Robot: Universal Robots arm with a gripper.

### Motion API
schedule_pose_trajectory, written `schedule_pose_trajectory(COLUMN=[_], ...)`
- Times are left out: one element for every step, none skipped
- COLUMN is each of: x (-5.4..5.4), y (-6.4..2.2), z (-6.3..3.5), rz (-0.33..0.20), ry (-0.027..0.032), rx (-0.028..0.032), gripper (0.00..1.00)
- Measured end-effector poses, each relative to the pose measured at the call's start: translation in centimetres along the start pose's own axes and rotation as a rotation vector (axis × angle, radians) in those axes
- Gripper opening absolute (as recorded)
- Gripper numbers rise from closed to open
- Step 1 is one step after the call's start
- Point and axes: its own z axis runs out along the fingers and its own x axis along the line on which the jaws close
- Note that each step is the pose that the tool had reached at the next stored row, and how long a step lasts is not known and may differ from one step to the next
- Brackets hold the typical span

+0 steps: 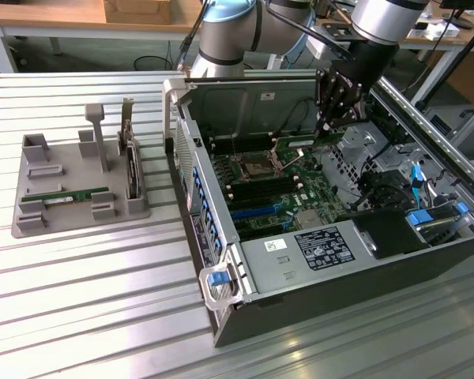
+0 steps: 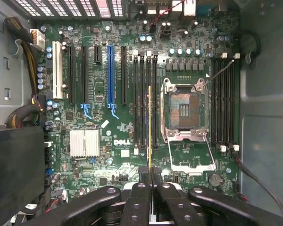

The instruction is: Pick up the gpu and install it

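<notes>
My gripper (image 1: 325, 130) is shut on a memory module (image 1: 294, 144), a thin green circuit-board stick, and holds it over the motherboard (image 1: 276, 193) inside the open computer case (image 1: 221, 260). In the wrist view the memory module (image 2: 149, 127) is edge-on, a thin line running out from between the gripper's (image 2: 150, 175) black fingers (image 2: 137, 197). It hangs above the row of long black slots (image 2: 142, 99) beside the processor socket (image 2: 185, 110). A second stick of the same kind (image 1: 75, 195) stands on its long edge in the grey holder (image 1: 31, 217) at the exterior view's left.
The grey holder also carries upright cards (image 1: 129, 150). The case's raised side panel (image 1: 245, 103) stands behind the gripper. Cables (image 2: 23, 113), a silver heatsink (image 2: 84, 142) and a black box (image 2: 16, 165) sit around the board. Blue latches (image 1: 423, 217) lie at the exterior view's right.
</notes>
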Motion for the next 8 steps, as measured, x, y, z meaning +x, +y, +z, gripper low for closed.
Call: schedule_pose_trajectory(x=[0.01, 0.01, 0.02, 0.02, 0.03, 0.04, 0.05, 0.06], y=[0.00, -0.01, -0.01, -0.01, -0.01, -0.01, -0.01, -0.02], z=[0.06, 0.09, 0.11, 0.15, 0.18, 0.23, 0.29, 0.33], rz=[0.000, 0.000, 0.000, 0.000, 0.000, 0.000, 0.000, 0.000], ry=[0.0000, 0.0001, 0.0001, 0.0000, 0.0000, 0.0000, 0.0000, 0.0000], rx=[0.0000, 0.0000, 0.0000, 0.0000, 0.0000, 0.0000, 0.0000, 0.0000], gripper=[0.12, 0.12, 0.12, 0.12, 0.12, 0.12, 0.12, 0.12])
